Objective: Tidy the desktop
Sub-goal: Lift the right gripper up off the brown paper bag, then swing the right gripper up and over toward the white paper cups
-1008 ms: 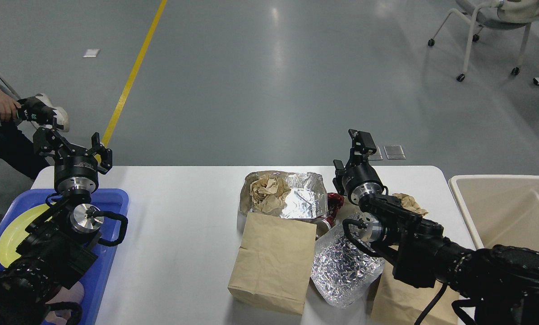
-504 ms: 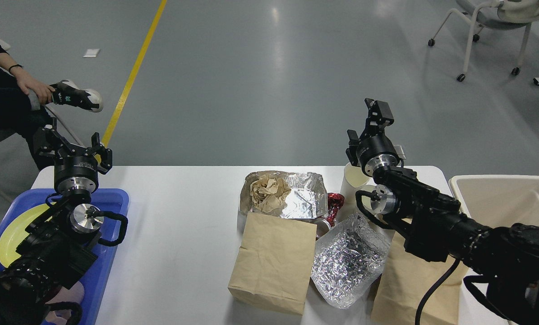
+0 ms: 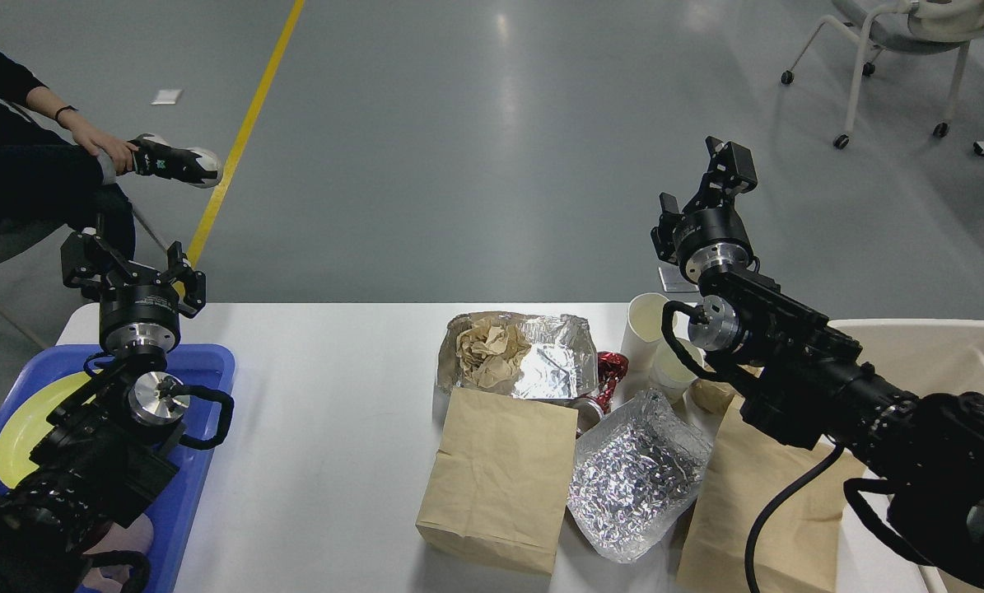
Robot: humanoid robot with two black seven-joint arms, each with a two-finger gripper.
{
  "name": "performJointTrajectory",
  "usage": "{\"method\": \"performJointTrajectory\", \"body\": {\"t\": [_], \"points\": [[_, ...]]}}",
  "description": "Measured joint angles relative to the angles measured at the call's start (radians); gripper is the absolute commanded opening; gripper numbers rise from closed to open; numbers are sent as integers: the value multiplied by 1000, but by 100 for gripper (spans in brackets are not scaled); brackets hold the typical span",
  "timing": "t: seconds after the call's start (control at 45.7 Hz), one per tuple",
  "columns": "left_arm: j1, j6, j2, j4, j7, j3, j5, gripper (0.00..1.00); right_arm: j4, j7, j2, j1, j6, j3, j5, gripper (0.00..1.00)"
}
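Between pickups on the wide white matte desktop (image 3: pixel 327 412): right gripper (image 3: pixel 726 165) raised, spread unclear, moving away from the cream paper cups (image 3: pixel 652 329).

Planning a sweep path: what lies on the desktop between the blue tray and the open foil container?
Head view: nothing; that stretch of desktop between blue tray and foil container is bare white.

A blue tray (image 3: pixel 212 366) holding a yellow plate (image 3: pixel 26 420), a foil tray (image 3: pixel 553 362), paper bags (image 3: pixel 500 478), two cups (image 3: pixel 646 323), a beige bin (image 3: pixel 944 354).
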State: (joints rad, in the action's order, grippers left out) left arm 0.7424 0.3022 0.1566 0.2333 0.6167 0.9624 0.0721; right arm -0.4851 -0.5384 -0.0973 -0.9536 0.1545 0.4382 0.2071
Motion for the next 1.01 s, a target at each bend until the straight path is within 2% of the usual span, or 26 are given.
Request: {"method": "performJointTrajectory", "body": {"t": [0.504,0.832,1.008], "points": [[0,0,0,0,0,-1,0,97,-1,-6,-60,51,2,-1,-1,100],[0,0,1,-1,0,-1,0,97,-9,-6,-100,14,-13,-20,-19,100],[0,0,1,0,0,-1,0,97,-15,-2,-128,-52,-14,-130,-91,100]]}}
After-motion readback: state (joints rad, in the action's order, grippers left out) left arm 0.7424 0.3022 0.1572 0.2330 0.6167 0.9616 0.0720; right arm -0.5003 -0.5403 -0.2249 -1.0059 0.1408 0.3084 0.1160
